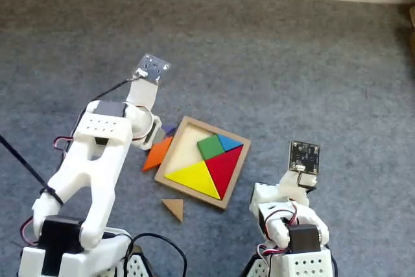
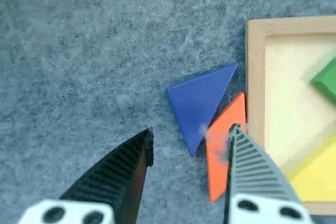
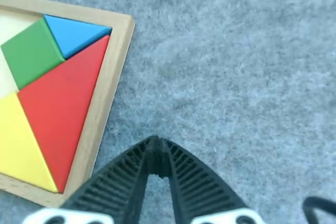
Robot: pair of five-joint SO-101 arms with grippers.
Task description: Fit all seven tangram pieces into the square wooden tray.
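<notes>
Grey carpet [image 1: 292, 63] spreading wide around tray [image 1: 172, 147]. Over blue triangle [image 2: 202, 103] and orange piece [image 2: 223, 150] just beside tray's rim, left gripper [image 2: 191, 129] spread apart; right gripper [image 3: 156, 142] closed, off tray's corner.

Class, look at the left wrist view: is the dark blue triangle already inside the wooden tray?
No, the dark blue triangle lies on the carpet, outside the wooden tray.

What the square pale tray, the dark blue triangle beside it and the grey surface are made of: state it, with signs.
The square pale tray: unpainted wood, it seems, matt; faint grain on the rim. The dark blue triangle: painted wood or plastic, I cannot tell; smooth, even colour. The grey surface: carpet or felt-like cloth; fuzzy, flecked fibres.
</notes>
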